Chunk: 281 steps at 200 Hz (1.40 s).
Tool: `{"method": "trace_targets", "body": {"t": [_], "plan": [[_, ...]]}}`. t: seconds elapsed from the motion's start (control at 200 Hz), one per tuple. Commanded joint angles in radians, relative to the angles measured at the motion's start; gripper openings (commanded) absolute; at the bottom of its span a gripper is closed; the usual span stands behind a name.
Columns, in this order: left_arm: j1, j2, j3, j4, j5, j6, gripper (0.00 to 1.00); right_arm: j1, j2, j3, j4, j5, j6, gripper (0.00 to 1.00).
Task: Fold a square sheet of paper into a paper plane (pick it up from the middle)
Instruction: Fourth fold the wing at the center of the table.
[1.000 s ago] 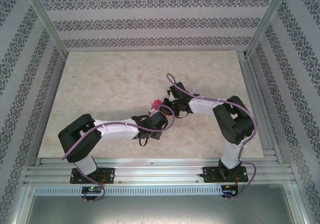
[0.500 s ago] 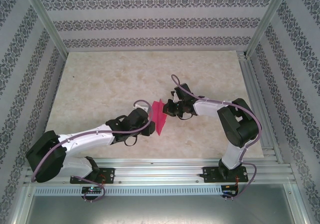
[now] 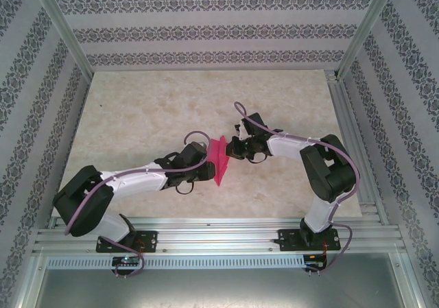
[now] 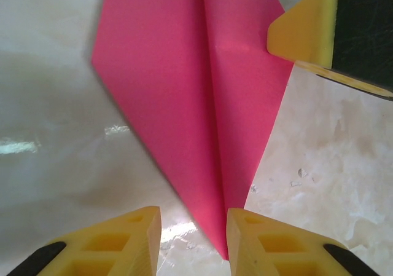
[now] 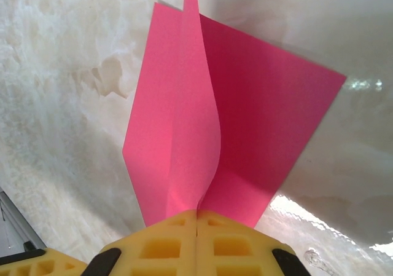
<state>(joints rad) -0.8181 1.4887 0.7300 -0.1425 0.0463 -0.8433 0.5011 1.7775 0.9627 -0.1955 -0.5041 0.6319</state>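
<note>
Top of paper point(image 4: 184, 91) beyond frame edge

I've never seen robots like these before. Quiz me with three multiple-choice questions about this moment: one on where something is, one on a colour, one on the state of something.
1. Where is the paper?
A) at the table's far left corner
B) between the left end effector and the right end effector
C) on the metal rail

2. What colour is the paper?
A) blue
B) white
C) magenta-red

3. How does the right end effector stand?
A) shut on the paper
B) wide open above it
C) shut, well clear of it

Answers:
1 B: the top view shows the paper with one end effector on each side.
2 C: it looks magenta-red in all three views.
3 A: the right wrist view shows the jaws pressed together on the paper's edge.
</note>
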Motion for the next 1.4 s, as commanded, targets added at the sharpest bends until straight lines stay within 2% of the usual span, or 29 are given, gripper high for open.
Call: {"method": "trace_targets", "body": {"t": [0.0,0.29,0.51,0.834,0.894,0.979,1.099,1.329,1.399], "plan": [[0.007,0.035,0.021,0.071,0.042,-0.039,0.33,-0.011,0.010,0.025,-0.039,-0.007,-0.046,0.00],[0.007,0.101,0.068,0.103,0.118,-0.038,0.26,-0.009,0.011,0.018,-0.035,0.007,-0.038,0.00],[0.007,0.140,0.082,0.134,0.114,-0.074,0.20,-0.009,0.015,0.016,-0.036,0.012,-0.034,0.00],[0.003,0.171,0.074,0.195,0.129,-0.097,0.19,-0.012,0.023,0.024,-0.048,0.018,-0.042,0.00],[0.000,0.147,0.058,0.224,0.129,-0.093,0.21,-0.012,0.017,0.025,-0.061,0.027,-0.044,0.00],[0.000,0.122,0.080,0.127,0.083,-0.068,0.21,-0.013,0.005,0.012,-0.066,0.047,-0.045,0.00],[0.002,0.068,0.051,0.100,0.047,-0.071,0.24,-0.013,0.017,0.019,-0.057,0.027,-0.046,0.00],[-0.005,0.041,0.061,0.023,0.042,-0.011,0.30,-0.016,0.044,0.046,-0.061,0.031,-0.059,0.00],[-0.034,0.012,0.050,0.025,-0.005,-0.013,0.39,-0.016,0.044,0.036,-0.039,0.021,-0.049,0.00]]}}
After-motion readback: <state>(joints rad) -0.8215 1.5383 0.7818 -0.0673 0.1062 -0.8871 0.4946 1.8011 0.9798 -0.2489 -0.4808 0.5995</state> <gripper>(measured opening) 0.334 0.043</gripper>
